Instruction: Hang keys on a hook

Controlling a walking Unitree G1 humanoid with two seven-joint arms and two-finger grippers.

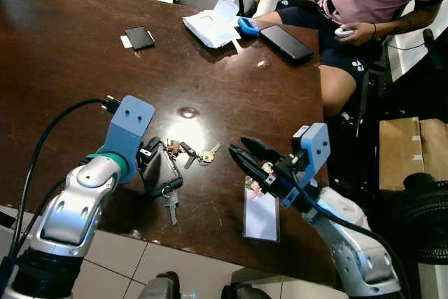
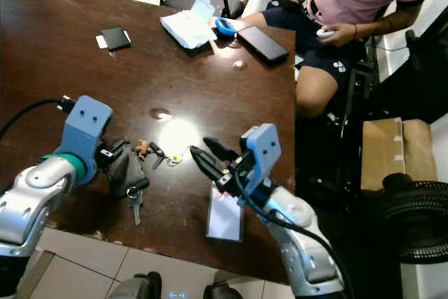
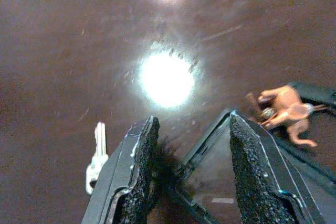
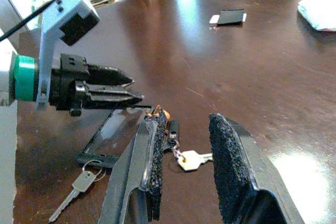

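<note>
Hovering your left claw (image 1: pixel 155 162), fingers apart, over the black holder (image 1: pixel 162 171) readies a grab; the keys (image 1: pixel 198 154) lie on the tabletop (image 1: pixel 84 68) between it and your right claw (image 1: pixel 246 153), also spread and empty.

Glossy wood table (image 1: pixel 84 68); keys (image 1: pixel 203 155) probably metal.
</note>
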